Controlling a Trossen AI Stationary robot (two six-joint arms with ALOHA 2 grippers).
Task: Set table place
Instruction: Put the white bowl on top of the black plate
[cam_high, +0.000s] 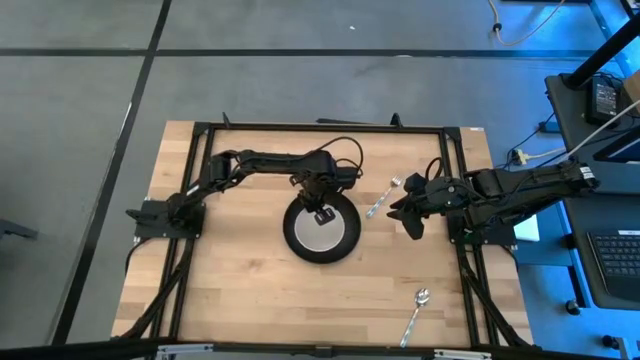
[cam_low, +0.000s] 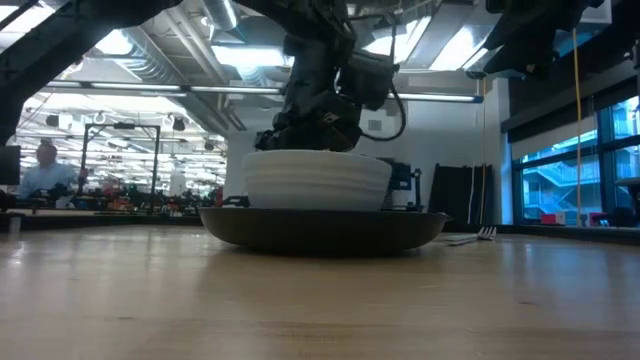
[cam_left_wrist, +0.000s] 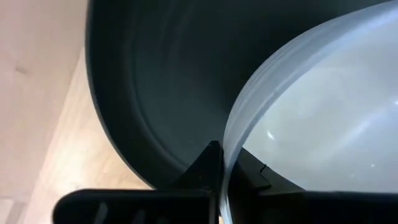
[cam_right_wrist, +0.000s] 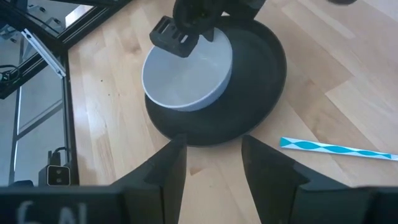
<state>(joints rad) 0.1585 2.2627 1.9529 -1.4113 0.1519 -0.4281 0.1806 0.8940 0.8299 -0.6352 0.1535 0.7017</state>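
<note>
Two pieces of cutlery and two dishes lie on the worktop (cam_high: 240, 290), a broad top of pale wood planks inside a thin black frame, which fills the middle of the high view under both arms. Nearest the front edge lies a spoon (cam_high: 417, 312), slim and shiny, well apart from everything else; we judge it has not yet been brought into the setting.

At the centre sits a round black plate (cam_high: 345, 240), shallow, matte and upturned at the rim. A white bowl (cam_high: 322, 232) rests on it, smooth inside and ringed with fine ribs outside, as the low view shows. It sits roughly centred on the plate.

The left end effector (cam_high: 322, 212) reaches down from the far side and is closed on the bowl's thin rim, one finger inside and one outside. We take that edge grip as the way to set the bowl down flat without touching the plate. The bowl looks seated, so letting go seems the step in hand.

Beyond and to the right lies a fork (cam_high: 383, 198), angled, tines pointing away, just beside the plate but not touching it. The right end effector (cam_high: 410, 212) hangs near it with its fingers spread apart and nothing between them. We suppose it waits there for the fork, clear of the left arm.
</note>
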